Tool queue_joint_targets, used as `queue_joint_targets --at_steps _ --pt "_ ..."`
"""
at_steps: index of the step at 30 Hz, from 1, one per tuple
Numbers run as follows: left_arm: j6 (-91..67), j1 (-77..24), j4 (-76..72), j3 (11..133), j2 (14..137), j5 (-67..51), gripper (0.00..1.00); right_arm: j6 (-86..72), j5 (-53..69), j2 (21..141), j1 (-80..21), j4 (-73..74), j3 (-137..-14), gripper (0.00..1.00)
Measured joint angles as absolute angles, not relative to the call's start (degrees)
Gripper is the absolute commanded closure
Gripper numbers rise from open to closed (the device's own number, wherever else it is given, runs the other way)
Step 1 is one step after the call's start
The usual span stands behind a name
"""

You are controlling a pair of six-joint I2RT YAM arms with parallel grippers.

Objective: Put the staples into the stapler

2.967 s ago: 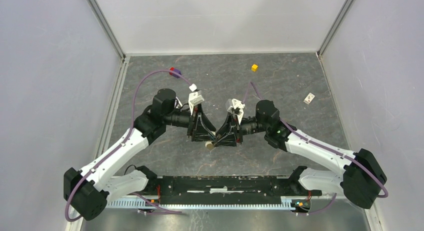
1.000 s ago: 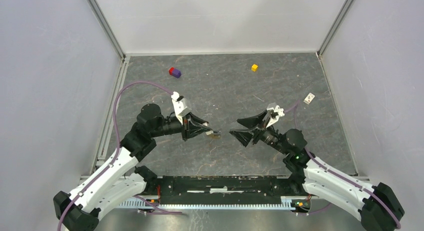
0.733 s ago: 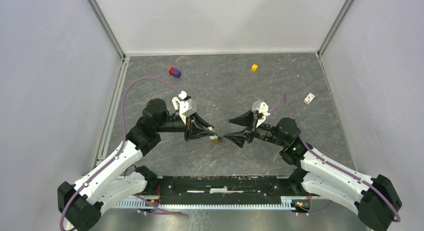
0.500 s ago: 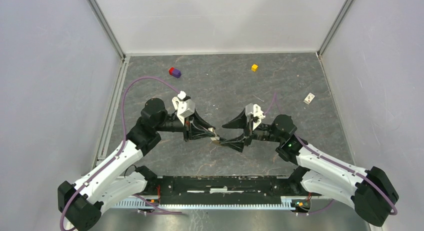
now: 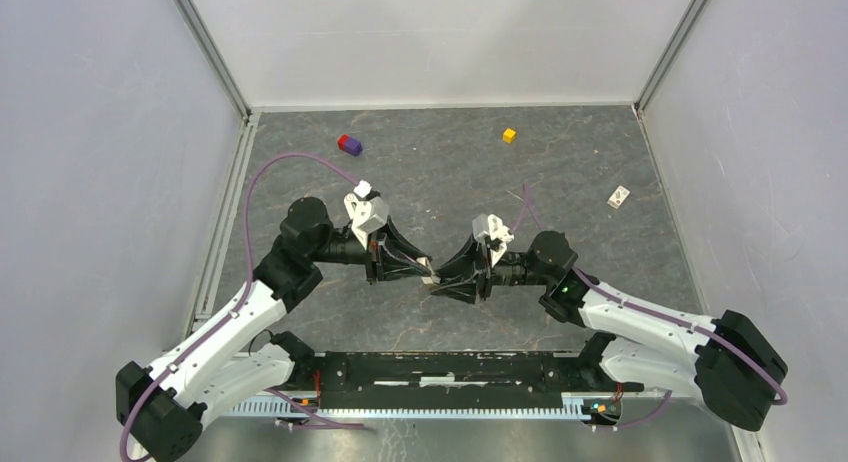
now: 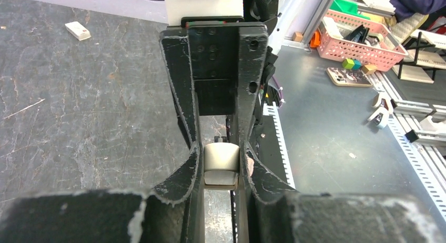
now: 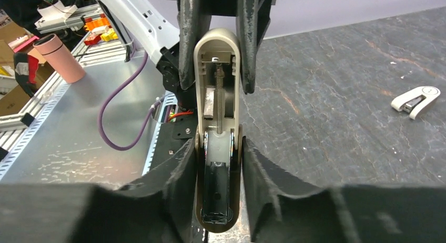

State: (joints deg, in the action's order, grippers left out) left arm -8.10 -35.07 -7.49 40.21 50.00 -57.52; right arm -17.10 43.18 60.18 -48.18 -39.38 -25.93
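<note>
Right wrist view: stapler [image 7: 215, 43] lies open, long axis 6 to 12. Left hand [image 6: 221, 164] clamps far end at 12. Right hand [image 7: 220, 148] nearer, at 6, fingers [image 7: 179, 174] hugging both sides — gripping or not, cannot tell.

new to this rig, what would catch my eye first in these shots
First, the two black grippers meeting nose to nose at mid-table: the left gripper clamps one end of a small white plastic stapler, swung open with its grey metal spring bared, and the right gripper straddles it from the opposite side. Far behind them, a purple-and-red cube and a small yellow cube dot the grey marbled table.
</note>
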Motion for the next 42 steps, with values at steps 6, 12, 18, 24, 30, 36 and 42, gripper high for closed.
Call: queue_joint_targets --at_steps 6,12,18,24,30,36,42 --pt "-8.95 -35.07 -7.86 39.92 49.41 -56.12 0.42 -17.15 40.47 59.37 -48.4 -39.0 -25.98 0.89" --pt "-9.34 -35.11 -6.11 39.94 46.7 -48.42 0.01 -17.47 32.6 56.4 -48.66 -35.94 -25.98 0.89" --pt "-8.71 -35.11 -1.41 40.07 40.01 -38.76 0.0 -15.35 15.94 52.95 -48.4 -23.2 -25.98 0.85" --pt "-7.68 -35.11 2.11 39.46 30.81 -24.49 0.0 -12.45 -0.4 55.57 -42.28 -12.75 -26.2 0.84" --pt "-6.87 -35.11 10.37 39.35 30.5 -12.21 0.0 -9.96 -9.61 64.53 -31.29 -9.45 -26.41 0.82" --pt "-6.66 -35.11 17.89 39.35 32.58 -5.48 0.0 -8.67 -15.68 74.72 -25.58 -8.08 -28.18 0.82" --pt "-5.96 -35.11 20.64 39.35 32.67 -2.61 0.0 -8.4 -16.19 76.29 -22.37 -11.94 -28.12 0.77"
